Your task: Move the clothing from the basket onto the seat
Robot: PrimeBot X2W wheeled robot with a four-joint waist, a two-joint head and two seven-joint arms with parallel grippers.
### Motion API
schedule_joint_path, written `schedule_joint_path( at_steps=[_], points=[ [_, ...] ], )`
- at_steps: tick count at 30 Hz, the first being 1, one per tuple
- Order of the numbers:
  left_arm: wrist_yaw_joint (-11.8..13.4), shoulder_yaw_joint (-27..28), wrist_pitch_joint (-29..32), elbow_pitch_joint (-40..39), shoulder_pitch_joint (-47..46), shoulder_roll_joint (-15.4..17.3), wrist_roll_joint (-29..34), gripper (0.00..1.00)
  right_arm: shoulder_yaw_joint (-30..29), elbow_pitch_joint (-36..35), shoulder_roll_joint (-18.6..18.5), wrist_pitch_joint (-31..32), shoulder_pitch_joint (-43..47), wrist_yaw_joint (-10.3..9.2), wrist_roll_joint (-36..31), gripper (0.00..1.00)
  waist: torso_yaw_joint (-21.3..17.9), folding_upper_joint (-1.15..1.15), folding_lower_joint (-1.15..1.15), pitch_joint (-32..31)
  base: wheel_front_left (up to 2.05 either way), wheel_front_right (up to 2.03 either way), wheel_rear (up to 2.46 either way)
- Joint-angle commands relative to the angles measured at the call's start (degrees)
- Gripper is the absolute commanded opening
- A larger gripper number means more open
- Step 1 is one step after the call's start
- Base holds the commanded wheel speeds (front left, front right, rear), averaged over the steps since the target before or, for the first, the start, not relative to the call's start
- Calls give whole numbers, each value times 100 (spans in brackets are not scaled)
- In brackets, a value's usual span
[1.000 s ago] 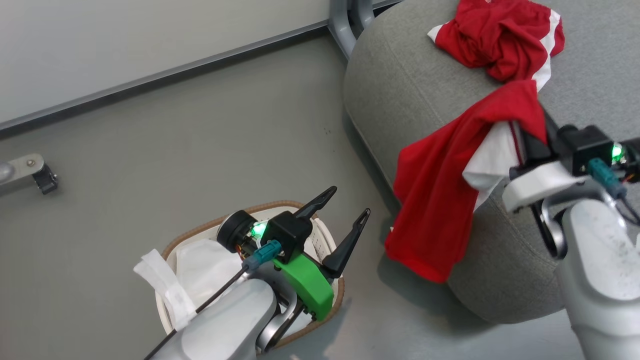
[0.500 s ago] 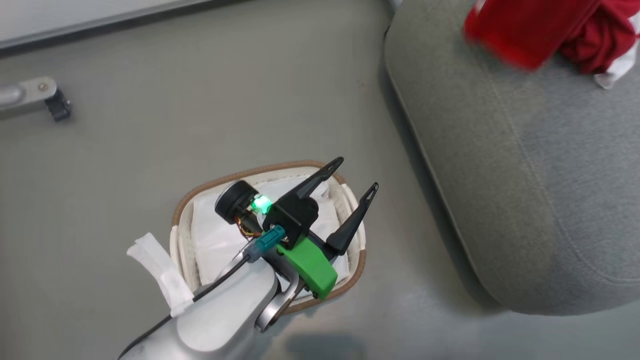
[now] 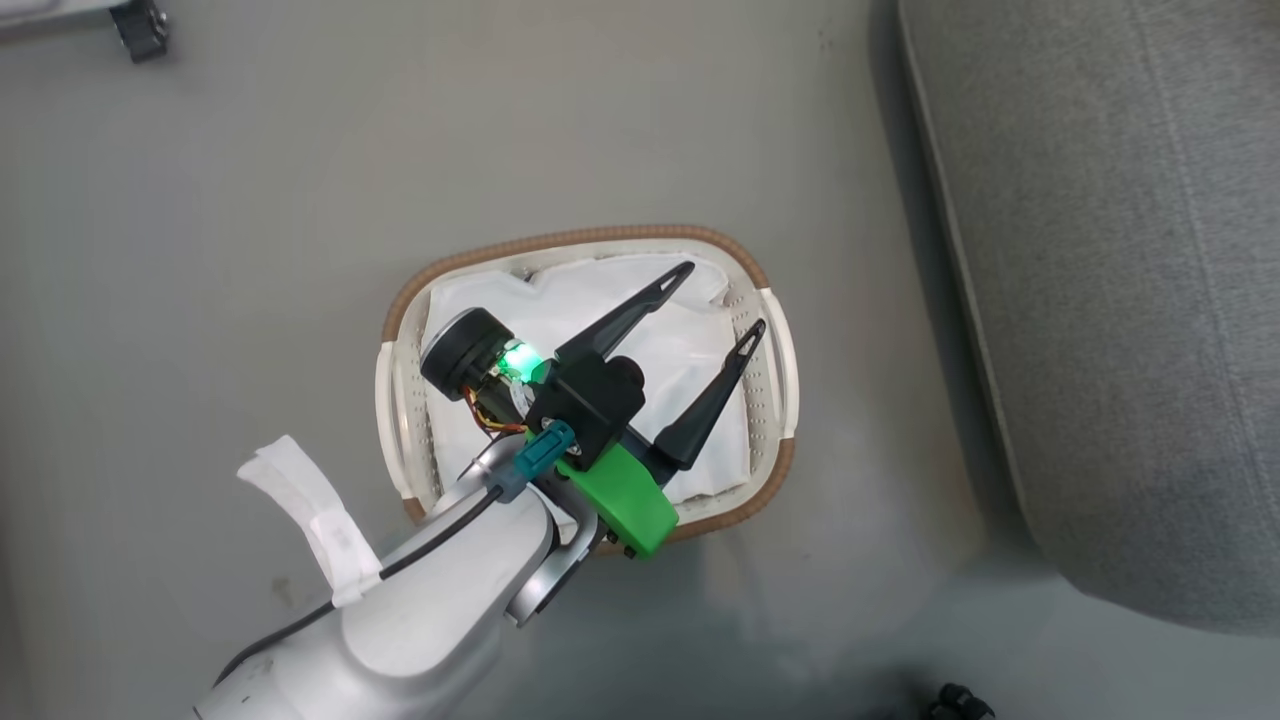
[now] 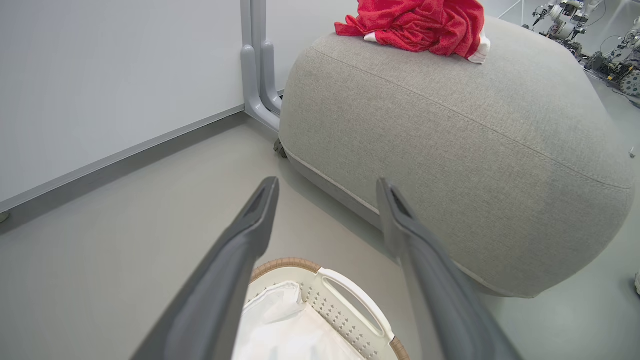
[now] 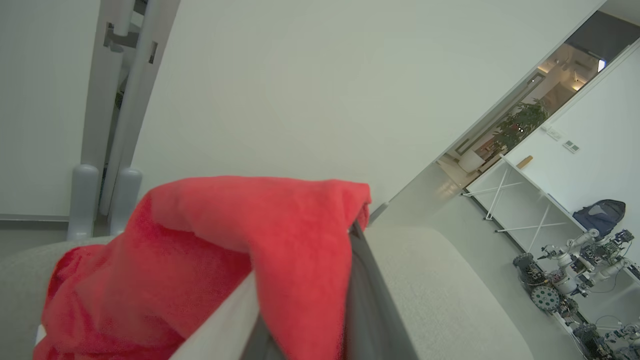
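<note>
I'm seeing a white liner sheet [image 3: 580, 290] lying crumpled, a black caster [image 3: 140, 20] standing at the grey floor's [image 3: 250, 200] far edge, and a dark backpack [image 5: 600, 212] sitting near parked robots [image 5: 545, 295].

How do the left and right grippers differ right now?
The left gripper is open; the right gripper is shut. The left gripper holds nothing; the right gripper grips red clothing. The left gripper hangs over the basket, the right gripper faces the seat. Both have long dark fingers.
</note>
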Motion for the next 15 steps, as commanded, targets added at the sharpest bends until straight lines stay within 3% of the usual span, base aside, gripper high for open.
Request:
schedule_joint_path(
  at_steps=[1, 9, 12, 14, 15],
  points=[
    [33, 7, -4, -17, -112, 32, 37, 100, -147, 175, 91, -129, 215, -8, -38, 0, 170, -1, -1, 321, 0, 0, 0],
    [103, 50, 89, -18, -122, 204, -9, 100, -907, 1089, 762, -760, 891, -8, -409, 2, -40, -1, -1, 450, 0, 0, 0],
    [135, 54, 124, -31, -99, 277, -30, 100, -1035, 1244, 967, -964, 1016, -8, -601, 44, -147, -1, -1, 415, 0, 0, 0],
    [145, 55, 141, -24, -75, 308, -47, 100, -1108, 1272, 1075, -1109, 1013, -8, -648, 100, -209, -1, -1, 372, 0, 0, 0],
    [153, 58, 148, -19, -58, 315, -64, 100, -1121, 1285, 1112, -1162, 1034, -8, -691, 100, -240, -1, -1, 348, 0, 0, 0]
  ],
)
